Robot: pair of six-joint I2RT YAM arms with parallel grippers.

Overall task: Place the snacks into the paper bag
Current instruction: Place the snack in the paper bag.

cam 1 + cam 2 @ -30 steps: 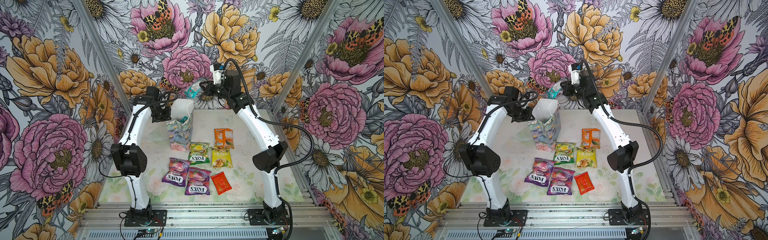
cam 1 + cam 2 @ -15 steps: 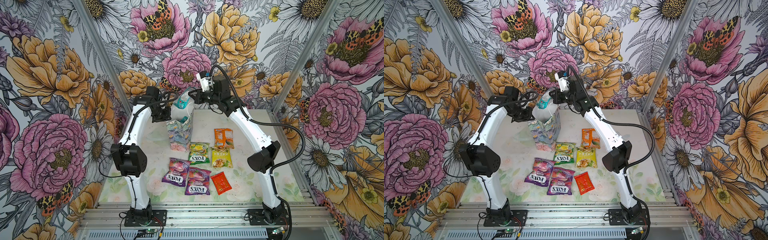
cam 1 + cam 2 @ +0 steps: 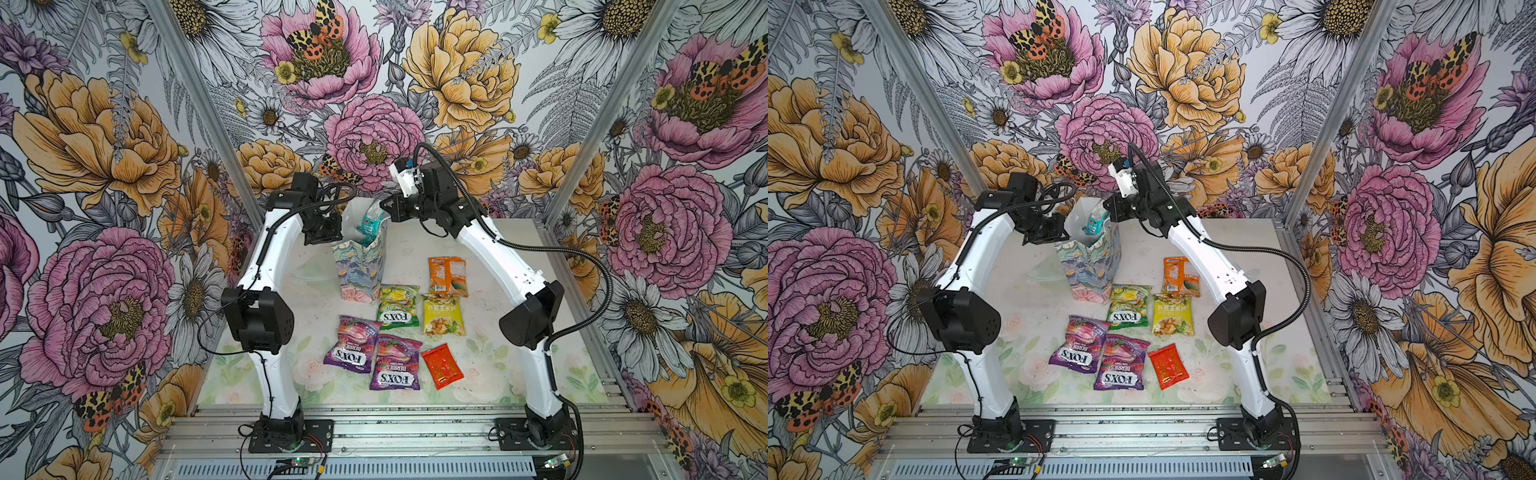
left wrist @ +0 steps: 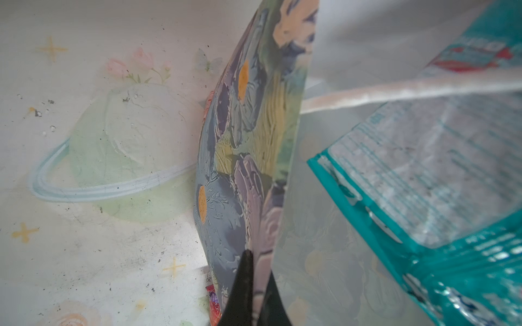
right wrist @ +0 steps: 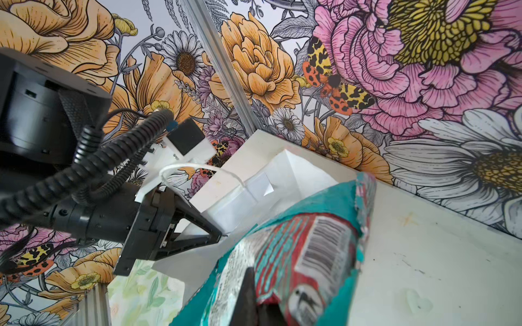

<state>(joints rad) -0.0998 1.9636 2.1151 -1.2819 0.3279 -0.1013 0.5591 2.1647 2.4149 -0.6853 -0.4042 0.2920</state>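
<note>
In both top views the paper bag [image 3: 360, 270] stands far and central on the tabletop [image 3: 478, 357]. My right end effector [image 3: 383, 208] holds a teal packet [image 3: 369, 219] at the bag's mouth, and other snacks [image 3: 398, 309] lie nearer. The packet looks light, crinkly and slippery, so I judge a sealed edge the best place to pinch.

Both wrist views show my left end effector [image 4: 258, 293] closed on the bag's thin, floppy wall.

Only the right wrist view shows the packet's barcode side clamped between my right fingers.

FOX'S on purple packet [image 3: 396, 363], green packet [image 3: 397, 306]
</note>
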